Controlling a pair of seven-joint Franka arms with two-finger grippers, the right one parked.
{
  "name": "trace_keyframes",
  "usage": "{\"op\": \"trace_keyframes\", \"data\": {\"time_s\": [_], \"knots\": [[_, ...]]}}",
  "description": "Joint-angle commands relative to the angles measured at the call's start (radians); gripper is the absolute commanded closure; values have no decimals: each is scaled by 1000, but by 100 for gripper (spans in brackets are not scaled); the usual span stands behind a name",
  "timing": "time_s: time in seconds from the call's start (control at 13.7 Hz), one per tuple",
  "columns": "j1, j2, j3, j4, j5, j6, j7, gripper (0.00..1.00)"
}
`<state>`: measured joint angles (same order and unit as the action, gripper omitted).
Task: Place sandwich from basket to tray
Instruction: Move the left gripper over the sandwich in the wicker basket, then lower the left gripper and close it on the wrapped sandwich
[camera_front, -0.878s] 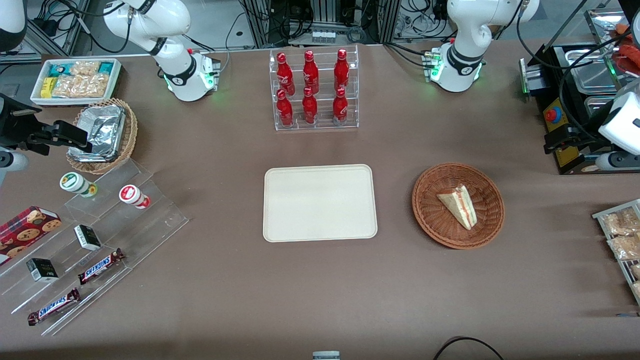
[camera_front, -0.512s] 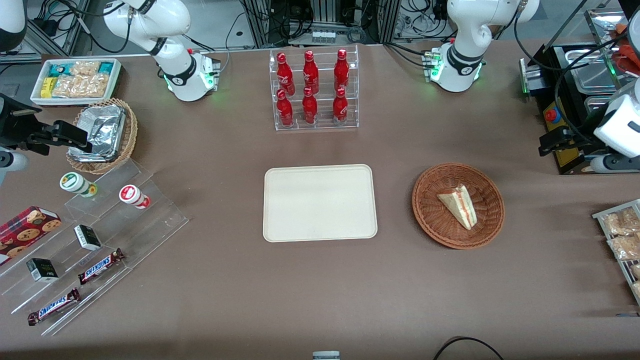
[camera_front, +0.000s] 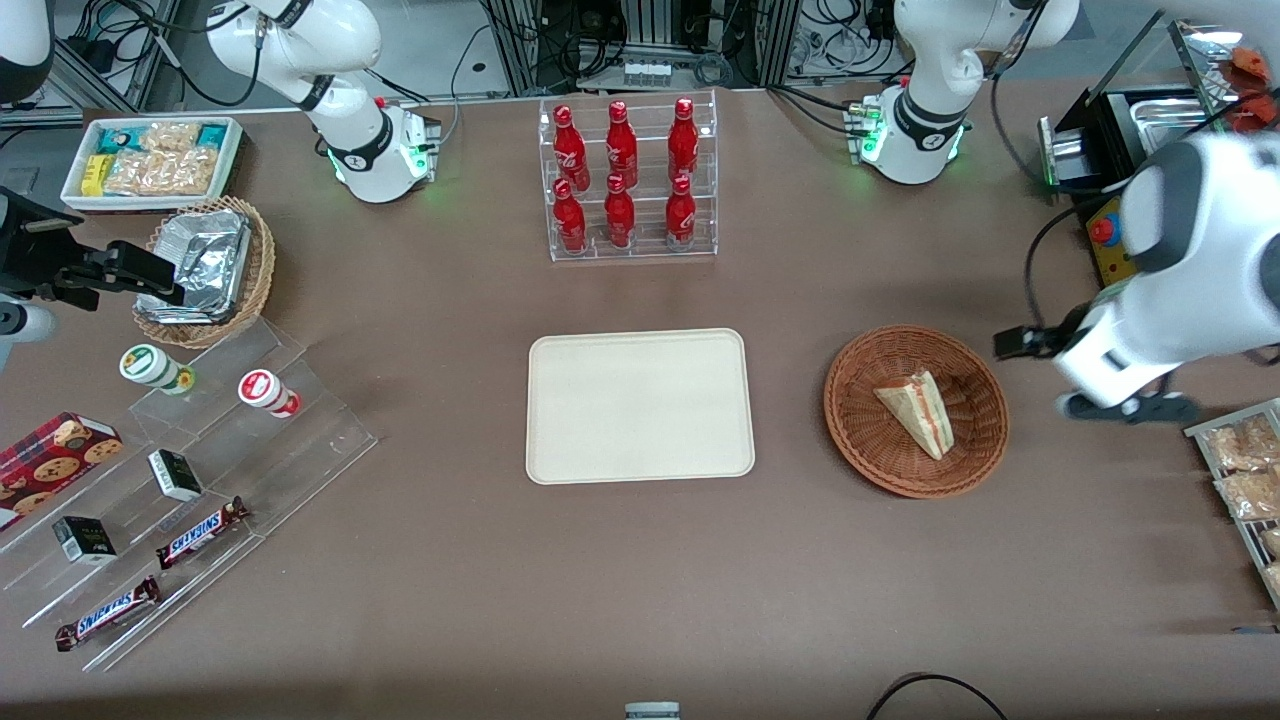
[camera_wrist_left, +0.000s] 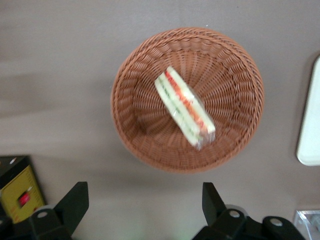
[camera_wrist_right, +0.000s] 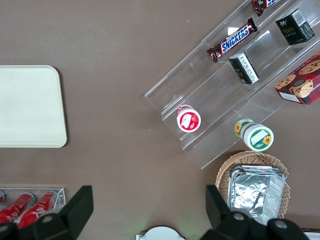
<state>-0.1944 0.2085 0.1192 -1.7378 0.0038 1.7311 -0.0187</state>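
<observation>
Well apart from the open claw (camera_wrist_left: 142, 207), sandwich (camera_front: 917, 411) lies in basket (camera_front: 862, 440)

My left arm (camera_front: 1170, 270) reaches in from the working end of the table, wrist bent downward. Its gripper (camera_wrist_left: 145, 200) hangs above the tabletop, the two dark fingers (camera_wrist_left: 75, 202) spread wide apart, holding nothing.

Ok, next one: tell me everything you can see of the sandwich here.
The sandwich is a small triangular wedge of pale cream bread with red-orange and green filling along its cut edge, seemingly in clear wrap. It lies alone in the round reddish-brown wicker basket, resting on the weave, and nothing else touches it. The tray lies apart from the basket. The gripper, fingers open, hovers beside the basket, not yet over the sandwich.
</observation>
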Motion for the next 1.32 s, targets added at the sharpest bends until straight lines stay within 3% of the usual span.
{"op": "trace_keyframes", "data": {"time_s": [0.0, 0.22, 0.8, 0.95, 1.24], "knots": [[-25, 0, 5, -142, -2, 196, -73, 0], [-97, 15, 5, -278, 8, 431, -299, 0], [-112, 28, 10, -302, 15, 459, -821, 0], [-112, 17, 11, -359, 15, 545, -930, 0], [-112, 3, 11, -463, 8, 686, -1001, 0]]}}
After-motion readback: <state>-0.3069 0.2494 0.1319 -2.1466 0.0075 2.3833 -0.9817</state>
